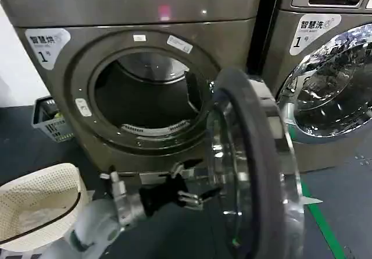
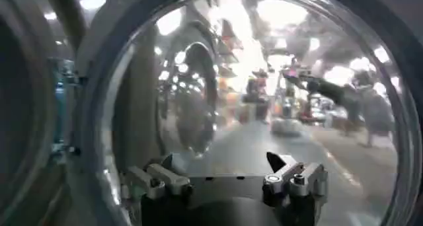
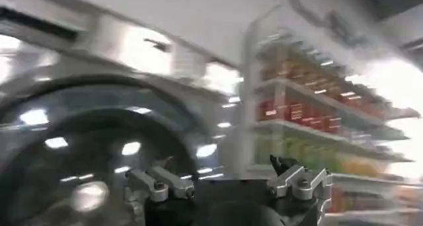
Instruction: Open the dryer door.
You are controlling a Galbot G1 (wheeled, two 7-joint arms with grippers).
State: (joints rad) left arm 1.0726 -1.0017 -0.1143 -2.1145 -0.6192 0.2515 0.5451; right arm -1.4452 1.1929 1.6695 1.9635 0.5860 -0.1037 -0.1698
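From the head camera I read "1" on a white sticker (image 1: 47,45) on the dryer (image 1: 139,14). The dryer door (image 1: 256,171) stands swung out, nearly edge-on, grey inner face toward my left end effector (image 1: 195,192), fingers apart beside it.

My left wrist camera faces the door's domed glass (image 2: 251,95).

My right end effector (image 3: 228,181) is spread open, holding nothing.

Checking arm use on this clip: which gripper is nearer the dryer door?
Left. The left gripper is open, right at the inner face of the swung-open dryer door. The right gripper, also open, faces a chrome door, distance unclear.
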